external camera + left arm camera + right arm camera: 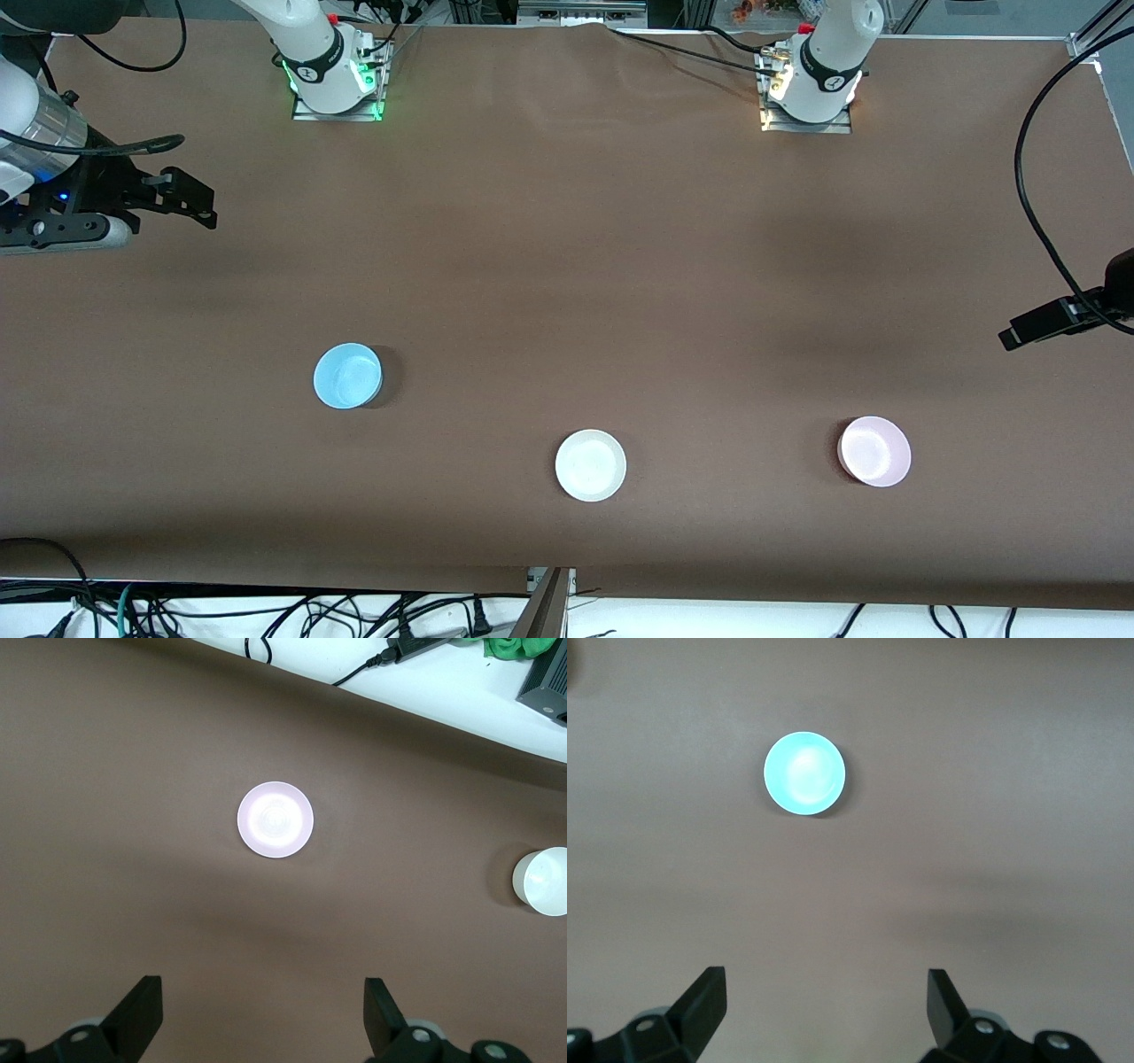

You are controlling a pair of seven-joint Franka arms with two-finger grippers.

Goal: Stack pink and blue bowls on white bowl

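Observation:
The white bowl (590, 465) sits near the table's front edge, between the other two. The blue bowl (347, 376) stands toward the right arm's end, a little farther from the front camera. The pink bowl (874, 451) stands toward the left arm's end. All three are apart and empty. My right gripper (190, 199) hangs open and empty high over the right arm's end; its wrist view shows the blue bowl (804, 773) ahead of the open gripper (827, 992). My left gripper (1019, 335) hangs open and empty over the left arm's end; its wrist view shows the pink bowl (275, 819), the white bowl (542, 881) and the open gripper (261, 1001).
The brown table (567, 266) carries only the three bowls. The arm bases (332, 80) (811, 89) stand along its back edge. A black cable (1032, 195) loops over the left arm's end. Loose cables (266, 611) lie below the front edge.

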